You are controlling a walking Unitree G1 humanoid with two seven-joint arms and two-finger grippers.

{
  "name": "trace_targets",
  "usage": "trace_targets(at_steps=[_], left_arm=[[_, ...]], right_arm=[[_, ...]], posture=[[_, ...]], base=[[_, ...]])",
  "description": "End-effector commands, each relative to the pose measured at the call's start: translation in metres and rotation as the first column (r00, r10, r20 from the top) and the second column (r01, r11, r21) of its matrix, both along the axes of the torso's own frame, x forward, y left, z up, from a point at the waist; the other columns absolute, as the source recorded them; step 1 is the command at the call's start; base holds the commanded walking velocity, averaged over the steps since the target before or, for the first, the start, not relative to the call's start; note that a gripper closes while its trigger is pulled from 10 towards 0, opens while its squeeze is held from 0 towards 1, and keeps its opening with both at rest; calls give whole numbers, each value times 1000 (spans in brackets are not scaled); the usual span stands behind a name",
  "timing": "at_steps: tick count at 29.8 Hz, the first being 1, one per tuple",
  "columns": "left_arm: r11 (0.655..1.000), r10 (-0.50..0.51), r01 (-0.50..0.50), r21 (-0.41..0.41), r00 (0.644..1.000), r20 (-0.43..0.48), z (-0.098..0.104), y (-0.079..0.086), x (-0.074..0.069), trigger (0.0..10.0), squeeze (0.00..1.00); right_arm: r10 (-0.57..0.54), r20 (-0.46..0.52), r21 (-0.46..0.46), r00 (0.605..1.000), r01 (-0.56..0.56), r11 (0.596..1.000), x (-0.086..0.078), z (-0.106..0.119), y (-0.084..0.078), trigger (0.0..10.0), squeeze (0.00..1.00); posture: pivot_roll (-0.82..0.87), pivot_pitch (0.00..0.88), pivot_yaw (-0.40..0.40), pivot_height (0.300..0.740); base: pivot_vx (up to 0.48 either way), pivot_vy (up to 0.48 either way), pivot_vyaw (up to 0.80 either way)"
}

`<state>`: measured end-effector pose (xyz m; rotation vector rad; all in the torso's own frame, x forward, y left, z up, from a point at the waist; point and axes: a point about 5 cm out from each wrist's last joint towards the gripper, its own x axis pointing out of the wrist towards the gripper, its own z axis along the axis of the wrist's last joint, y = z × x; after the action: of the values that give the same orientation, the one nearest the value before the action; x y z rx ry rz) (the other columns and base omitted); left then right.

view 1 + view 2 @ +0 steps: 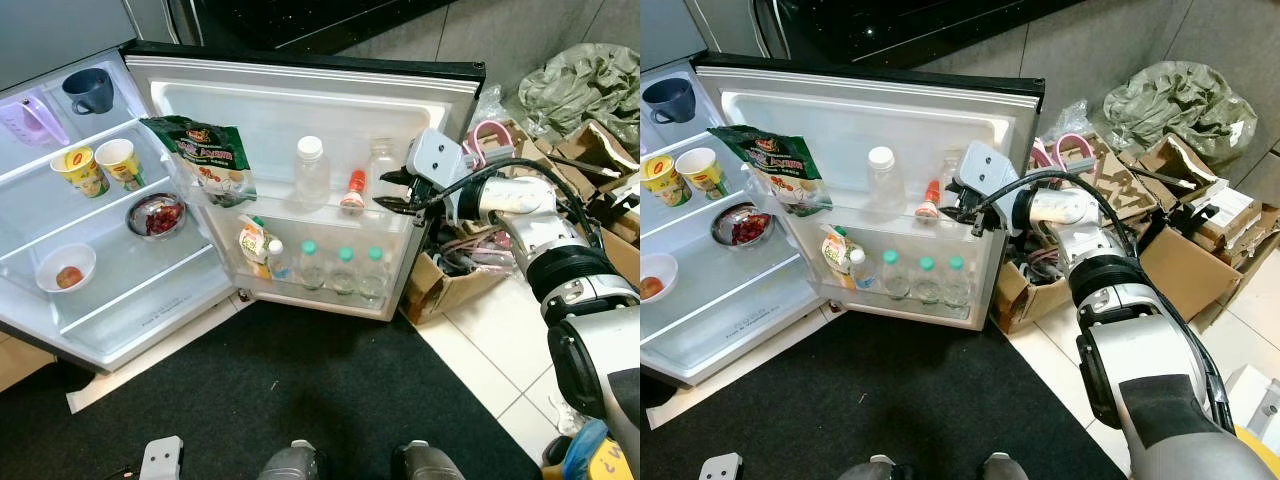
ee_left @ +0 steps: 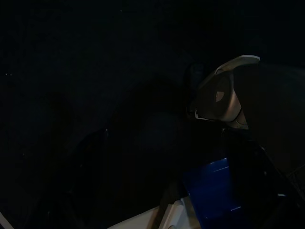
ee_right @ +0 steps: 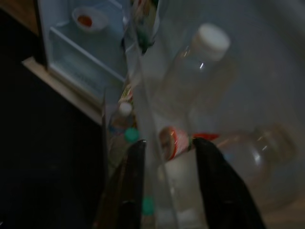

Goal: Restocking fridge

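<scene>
Right end effector (image 1: 392, 192), arm stretched toward the fridge door shelf (image 1: 300, 212), fingers parted, empty, beside the red-capped bottle (image 1: 352, 193).

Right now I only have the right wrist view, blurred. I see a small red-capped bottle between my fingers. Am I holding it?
Observer: No. From the head views, the right gripper is open, just beside the red-capped bottle on the upper door shelf, not around it.
Operator: What is next to it on that shelf?
Observer: A clear bottle with a white cap on its left, then a green snack bag at the far left end.
Operator: And the shelf below?
Observer: Three green-capped bottles stand in a row in the lower door rack.
Operator: Left arm?
Observer: Its wrist view is too dark to judge.
</scene>
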<state>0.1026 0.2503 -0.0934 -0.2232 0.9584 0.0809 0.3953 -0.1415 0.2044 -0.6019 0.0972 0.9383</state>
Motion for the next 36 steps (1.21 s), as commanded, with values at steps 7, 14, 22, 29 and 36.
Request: trace_targets(at_steps=[7,14,22,29,36], left_arm=[[1000,6,-7,-21,999,-46,-6,-7,-16,10000,0],[999,15,-16,-29,999,-49,-8,-10,-21,10000,0],[999,14,-16,-33,998,-55,-9,-11,-27,10000,0],[999,19,-20,-27,998,-60,-9,-8,-31,10000,0],[999,18,-19,-33,998,-53,-9,-11,-30,10000,0]], right_arm=[[53,-103,-62,993,-60,996,-4,-12,0,10000,875],[-9,-165,-76,986,-4,997,-4,-27,9,10000,0],[-135,-189,-51,973,128,990,0,-35,12,10000,0],[-187,-192,-188,963,151,970,-1,-43,2,10000,0],[-80,-294,-278,953,-5,961,-11,-54,-2,10000,0]], posture=[[-12,170,18,740],[-6,188,8,740],[7,201,4,740],[10,203,4,740],[10,209,1,740]], base=[[0,0,0],[0,0,0],[0,0,0],[0,0,0],[0,0,0]])
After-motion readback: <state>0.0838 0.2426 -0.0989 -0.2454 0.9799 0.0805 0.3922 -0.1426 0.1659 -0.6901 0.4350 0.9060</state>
